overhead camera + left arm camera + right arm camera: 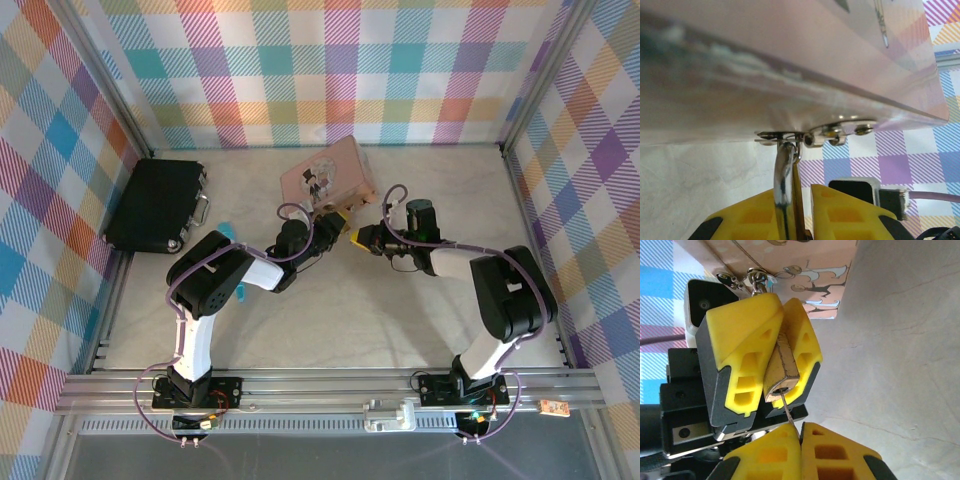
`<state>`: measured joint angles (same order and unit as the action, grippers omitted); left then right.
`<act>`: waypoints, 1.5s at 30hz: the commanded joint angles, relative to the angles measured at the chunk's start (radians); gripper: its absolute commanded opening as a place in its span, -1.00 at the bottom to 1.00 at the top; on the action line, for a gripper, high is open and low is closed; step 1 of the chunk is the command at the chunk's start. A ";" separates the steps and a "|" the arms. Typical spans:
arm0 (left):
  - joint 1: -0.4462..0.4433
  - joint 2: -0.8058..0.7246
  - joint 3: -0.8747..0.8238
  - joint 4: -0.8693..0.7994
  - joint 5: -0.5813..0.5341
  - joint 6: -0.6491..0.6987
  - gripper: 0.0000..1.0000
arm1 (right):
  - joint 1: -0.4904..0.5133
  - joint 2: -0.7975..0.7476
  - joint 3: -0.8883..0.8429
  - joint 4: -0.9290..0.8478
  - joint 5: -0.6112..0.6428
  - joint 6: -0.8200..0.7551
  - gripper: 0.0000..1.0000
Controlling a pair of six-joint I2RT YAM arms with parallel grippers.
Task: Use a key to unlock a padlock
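The small brass padlock (781,367) hangs by its silvery shackle (784,182) from the hasp (790,135) of the pink box (325,175). My left gripper (802,210) is shut on the padlock, with its yellow fingers (745,335) on either side of the body. A thin key (790,410) sits in the keyhole on the padlock's underside. My right gripper (801,429) is shut on the key's outer end, right below the lock. In the top view the left gripper (338,226) and the right gripper (360,238) meet tip to tip at the box's near corner.
A black case (155,205) lies at the left wall. A small teal object (228,232) shows by the left arm's elbow. Plaid walls (560,120) enclose the pale table (340,320), and a metal rail (330,385) runs along its near edge.
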<state>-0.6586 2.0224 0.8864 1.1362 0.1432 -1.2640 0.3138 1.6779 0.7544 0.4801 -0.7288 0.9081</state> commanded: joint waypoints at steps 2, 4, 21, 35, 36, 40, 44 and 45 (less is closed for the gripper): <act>-0.046 -0.032 0.008 0.160 0.094 -0.008 -1.00 | -0.018 0.066 -0.003 0.266 -0.032 0.245 -1.00; -0.047 -0.031 0.005 0.171 0.097 -0.015 -1.00 | -0.021 0.078 0.003 0.278 -0.047 0.270 -1.00; -0.035 -0.030 0.017 0.126 0.074 -0.088 -1.00 | -0.046 -0.014 0.085 -0.084 -0.056 -0.186 -1.00; -0.019 -0.056 0.040 -0.021 0.081 -0.062 -1.00 | -0.030 -0.102 0.095 -0.275 0.074 -0.408 -1.00; -0.019 -0.050 0.041 -0.011 0.080 -0.068 -1.00 | -0.027 -0.097 0.094 -0.270 0.064 -0.400 -1.00; -0.012 -0.053 0.041 -0.002 0.066 -0.062 -1.00 | -0.025 -0.126 0.050 -0.277 0.094 -0.370 -1.00; -0.001 -0.054 0.050 -0.001 0.071 -0.040 -1.00 | -0.022 -0.151 -0.002 -0.217 0.044 -0.291 -1.00; 0.000 -0.054 0.052 0.003 0.074 -0.035 -1.00 | -0.018 -0.152 -0.011 -0.202 0.032 -0.274 -1.00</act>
<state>-0.6640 1.9995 0.8948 1.0641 0.1947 -1.3148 0.2844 1.5475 0.7742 0.2310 -0.6556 0.5770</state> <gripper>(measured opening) 0.150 0.055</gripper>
